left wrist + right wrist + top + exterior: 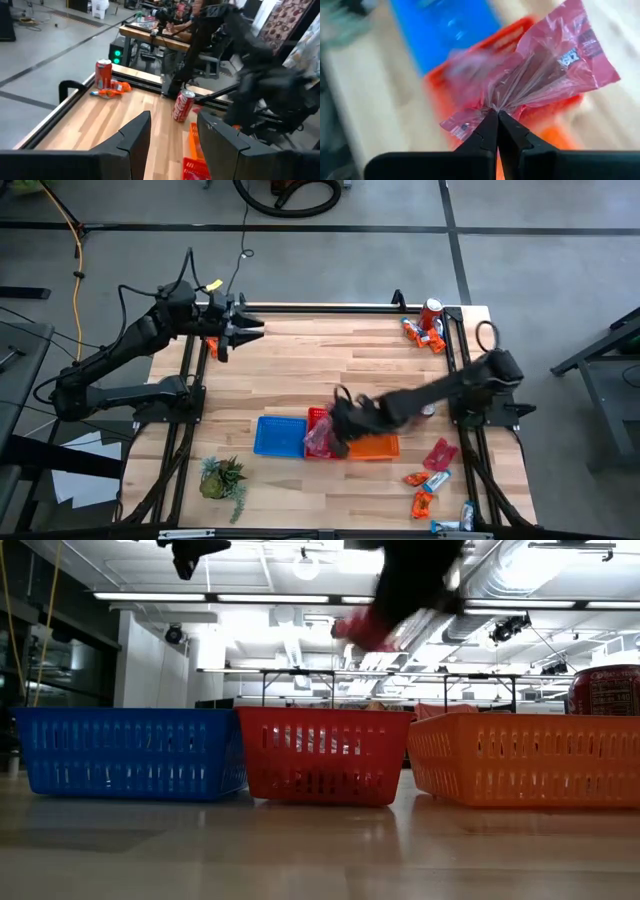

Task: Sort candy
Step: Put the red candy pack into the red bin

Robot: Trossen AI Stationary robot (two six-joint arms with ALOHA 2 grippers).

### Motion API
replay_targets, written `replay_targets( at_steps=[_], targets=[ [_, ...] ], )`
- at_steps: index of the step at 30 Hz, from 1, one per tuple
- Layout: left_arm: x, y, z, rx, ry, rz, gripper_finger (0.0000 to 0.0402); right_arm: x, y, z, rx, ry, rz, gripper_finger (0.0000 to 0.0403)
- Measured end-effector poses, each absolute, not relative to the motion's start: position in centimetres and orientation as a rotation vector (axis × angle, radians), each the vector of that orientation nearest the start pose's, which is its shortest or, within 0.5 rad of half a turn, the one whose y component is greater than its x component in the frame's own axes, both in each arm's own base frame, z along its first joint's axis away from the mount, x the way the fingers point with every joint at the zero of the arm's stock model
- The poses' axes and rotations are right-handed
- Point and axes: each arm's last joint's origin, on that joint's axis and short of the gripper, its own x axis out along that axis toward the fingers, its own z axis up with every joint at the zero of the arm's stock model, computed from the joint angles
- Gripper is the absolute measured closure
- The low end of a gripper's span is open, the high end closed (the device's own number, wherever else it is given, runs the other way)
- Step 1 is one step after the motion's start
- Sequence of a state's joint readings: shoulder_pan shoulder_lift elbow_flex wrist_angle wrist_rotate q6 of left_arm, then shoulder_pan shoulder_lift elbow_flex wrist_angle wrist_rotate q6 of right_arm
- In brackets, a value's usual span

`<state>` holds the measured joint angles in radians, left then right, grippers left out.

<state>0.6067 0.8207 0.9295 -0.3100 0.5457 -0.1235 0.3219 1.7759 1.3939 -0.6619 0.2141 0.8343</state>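
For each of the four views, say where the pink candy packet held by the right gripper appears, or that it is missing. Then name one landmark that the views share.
High view: pink candy packet over the red basket, at the right gripper.
Low view: near the top, above the red basket, under the dark arm.
Left wrist view: not in it.
Right wrist view: centre, pinched between the shut fingers.
Shared landmark: the red basket, blurred behind the packet in the right wrist view.
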Motion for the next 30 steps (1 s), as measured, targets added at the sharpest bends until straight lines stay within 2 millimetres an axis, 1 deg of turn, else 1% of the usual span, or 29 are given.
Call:
replay_targets(
  at_steps=[2,4,6,8,13,16,19,21,23,25,28,30],
  targets=[
    [14.7,8.3,36.6,-0.229,0.154,0.071,0.0252,36.6,9.3,23.0,0.522,0.965,-0.303,0.0403],
    [14.7,8.4,36.7,-0.229,0.137,0.071,0.0252,37.4,8.2,22.5,0.579,0.957,-0.244,0.0403],
    [14.7,8.4,36.9,-0.228,0.121,0.074,0.0252,37.6,8.0,22.0,0.607,0.986,-0.202,0.0403],
    [14.7,8.4,37.0,-0.229,0.109,0.074,0.0252,37.6,8.3,21.7,0.612,1.010,-0.174,0.0403],
    [14.7,8.4,37.1,-0.248,0.098,0.079,0.0252,37.5,8.5,21.7,0.649,1.027,-0.160,0.0399],
    [14.7,8.4,37.1,-0.252,0.098,0.081,0.0252,37.5,8.5,21.7,0.655,1.030,-0.153,0.0368],
    [14.8,8.3,37.1,-0.278,0.097,0.094,0.0252,37.5,8.6,21.7,0.630,1.040,-0.123,0.0313],
    [15.0,8.2,37.1,-0.288,0.095,0.121,0.0252,37.2,8.5,21.8,0.563,1.070,-0.094,0.0273],
    [15.2,7.9,37.1,-0.291,0.094,0.144,0.0252,36.8,8.4,22.5,0.481,1.105,-0.059,0.0239],
    [15.4,7.6,37.1,-0.292,0.095,0.164,0.0252,36.0,8.2,24.0,0.405,1.112,-0.027,0.0214],
    [16.2,6.9,36.9,-0.313,0.103,0.193,0.0252,34.0,7.6,26.6,0.321,1.079,-0.049,0.0194],
    [17.0,6.2,36.6,-0.327,0.126,0.198,0.0252,31.9,7.2,28.1,0.271,1.068,-0.089,0.0191]
  ],
)
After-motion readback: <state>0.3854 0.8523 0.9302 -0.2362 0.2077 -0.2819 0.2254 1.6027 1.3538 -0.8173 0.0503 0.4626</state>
